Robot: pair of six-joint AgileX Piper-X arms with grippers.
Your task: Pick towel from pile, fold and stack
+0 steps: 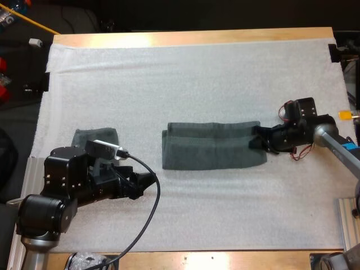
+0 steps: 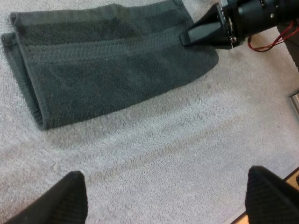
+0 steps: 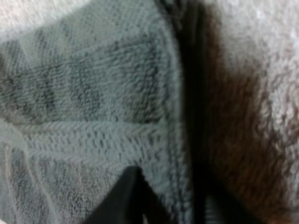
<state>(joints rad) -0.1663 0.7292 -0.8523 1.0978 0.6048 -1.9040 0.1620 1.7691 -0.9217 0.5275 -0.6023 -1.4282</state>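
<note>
A dark grey-green towel [image 1: 214, 147] lies folded into a long flat strip at the middle of the mat, its loose layered edges at the left end. My right gripper [image 1: 257, 142] is at the strip's right end, shut on the towel's edge [image 3: 84, 93], with one finger [image 3: 126, 196] on top of the cloth. In the left wrist view the same towel [image 2: 107, 65] lies flat with the right gripper [image 2: 187, 37] at its far end. My left gripper [image 1: 149, 183] hovers high over bare mat to the towel's lower left, open, with its fingertips [image 2: 70, 196] wide apart.
A second folded towel [image 1: 93, 135] lies at the left of the white mat [image 1: 185, 73], partly hidden behind my left arm. The table's wooden front edge [image 1: 225, 260] runs along the bottom of the high view.
</note>
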